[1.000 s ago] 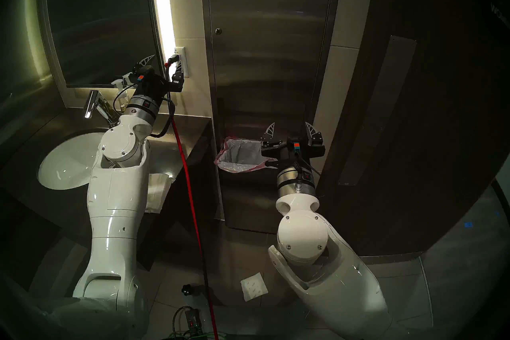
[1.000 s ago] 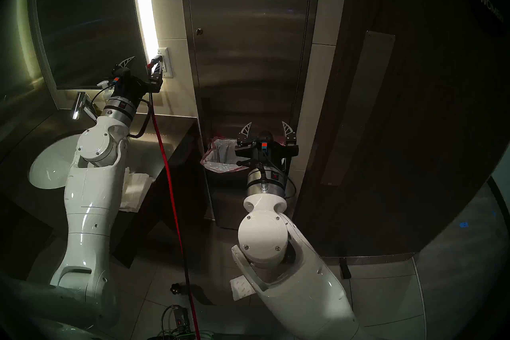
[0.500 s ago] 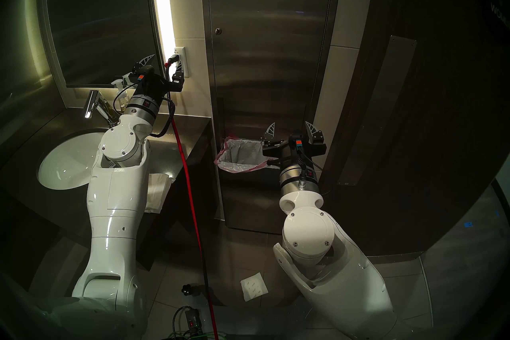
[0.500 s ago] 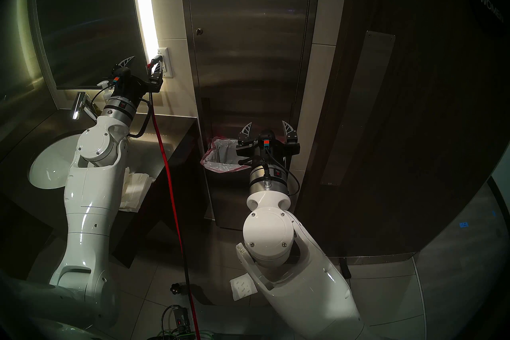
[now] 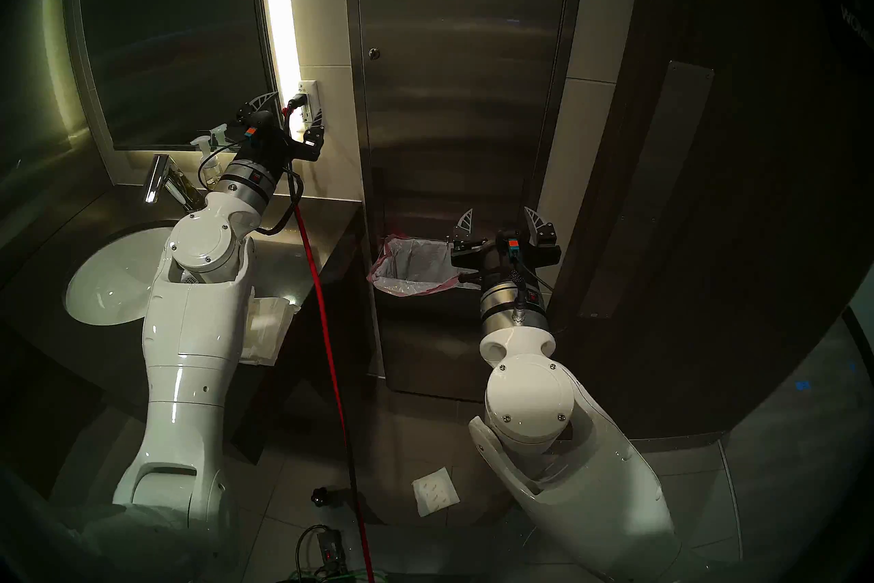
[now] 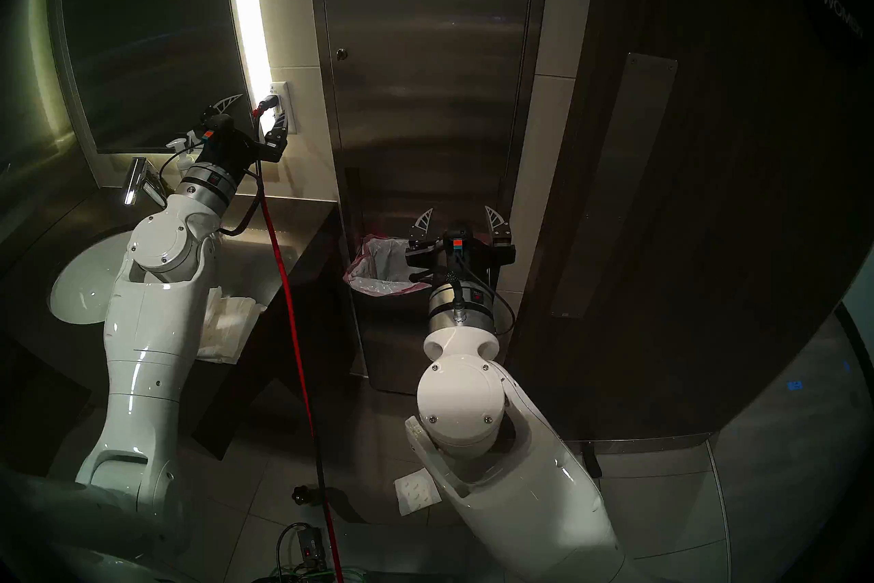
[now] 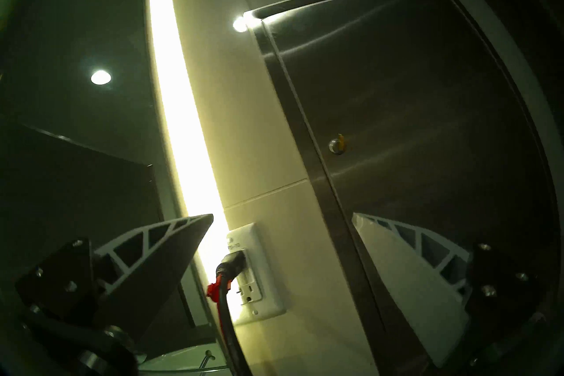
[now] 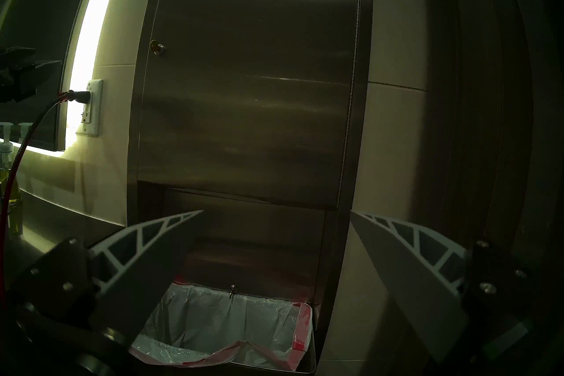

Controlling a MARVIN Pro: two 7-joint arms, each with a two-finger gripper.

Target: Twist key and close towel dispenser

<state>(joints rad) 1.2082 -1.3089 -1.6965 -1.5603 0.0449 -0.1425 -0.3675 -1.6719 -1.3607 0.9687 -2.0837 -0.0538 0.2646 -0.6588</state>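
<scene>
Both pincers are spread open and empty. Left gripper [image 5: 292,109] hovers at center-left by the wall outlet [image 5: 307,104]; right gripper [image 5: 502,221] hangs lower center above the bin liner [image 5: 406,265]. Up and right of the left one, the key [image 7: 341,139] sits in the towel dispenser [image 5: 463,94] lock. Judged next: left pincer reaches it and turns.

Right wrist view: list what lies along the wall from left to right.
Soap bottle → wall outlet → key in the lock → towel dispenser door → door hinge → dark wood door.
</scene>
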